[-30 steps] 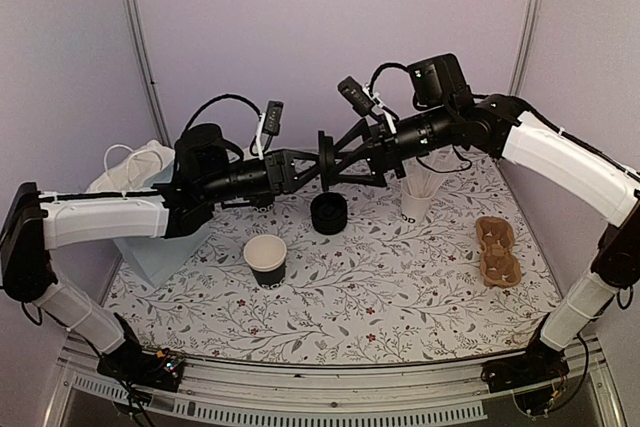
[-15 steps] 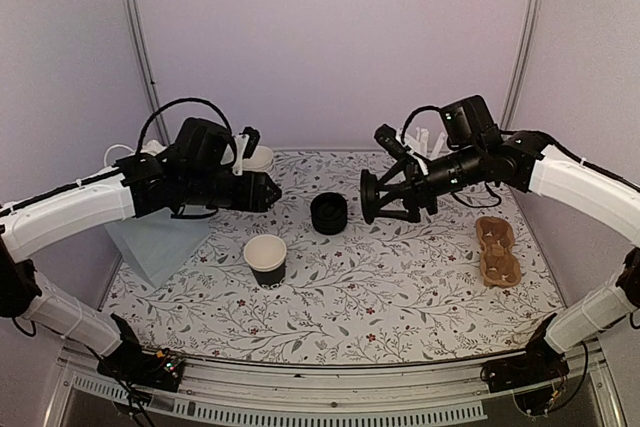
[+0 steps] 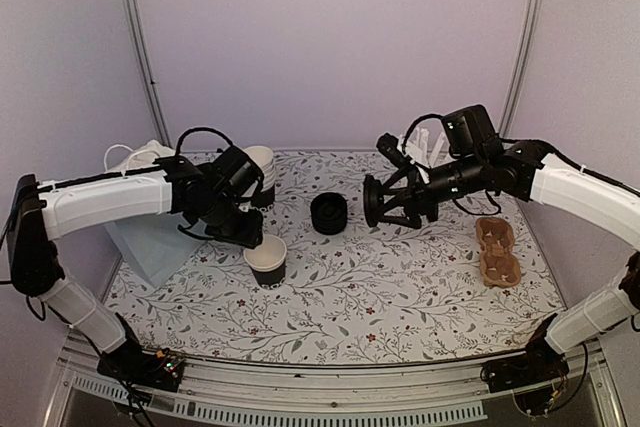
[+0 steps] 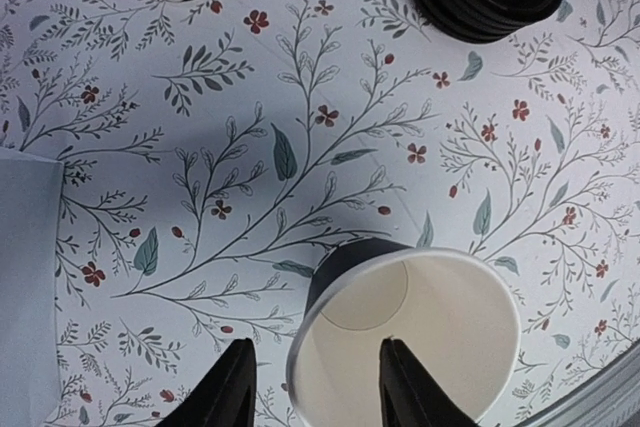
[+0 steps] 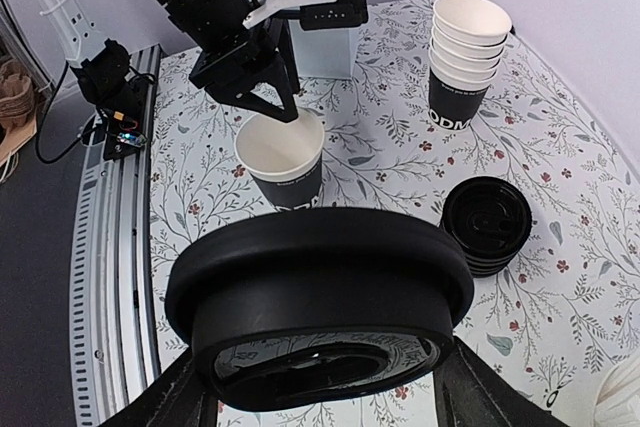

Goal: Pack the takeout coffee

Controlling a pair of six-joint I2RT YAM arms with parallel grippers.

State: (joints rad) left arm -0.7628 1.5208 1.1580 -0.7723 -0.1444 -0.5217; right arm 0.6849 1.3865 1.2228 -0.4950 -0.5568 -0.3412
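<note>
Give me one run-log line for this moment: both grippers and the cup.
left gripper: open, fingers straddling cup wall | right gripper: shut on lid, aloft | cup: upright, uncovered

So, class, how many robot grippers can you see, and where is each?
2. The left gripper straddles the rim of the open cup, left of centre on the table. The right gripper holds a black lid in the air, right of the lid stack.

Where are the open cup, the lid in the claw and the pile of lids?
cup (image 3: pixel 267 250): top view, on its white inside.
lid (image 5: pixel 318 282): right wrist view, on its black side wall.
lid pile (image 3: pixel 329 209): top view, on the top lid.
</note>
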